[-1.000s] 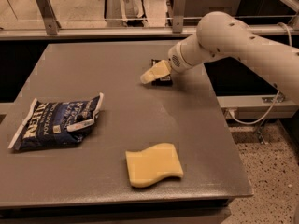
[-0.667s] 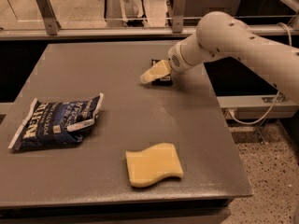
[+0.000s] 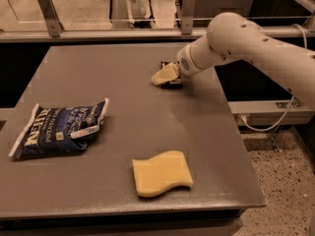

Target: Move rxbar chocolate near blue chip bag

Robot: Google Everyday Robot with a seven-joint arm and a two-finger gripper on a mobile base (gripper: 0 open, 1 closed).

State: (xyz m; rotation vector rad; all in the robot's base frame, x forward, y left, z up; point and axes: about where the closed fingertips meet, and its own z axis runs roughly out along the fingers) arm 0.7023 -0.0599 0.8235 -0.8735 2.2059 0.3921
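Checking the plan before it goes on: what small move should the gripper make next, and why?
Probably secure a hold on the rxbar chocolate. The gripper sits right at it, far right on the table, while the blue chip bag lies at the near left, well apart.

Cream pincer (image 3: 165, 75) at black rxbar chocolate (image 3: 173, 84), white-lettered blue chip bag (image 3: 59, 129), yellow sponge (image 3: 161, 173)

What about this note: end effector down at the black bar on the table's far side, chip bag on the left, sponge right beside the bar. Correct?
No. The camera view shows the sponge near the table front edge, well apart from the bar. The end effector is at the bar; the chip bag lies left.
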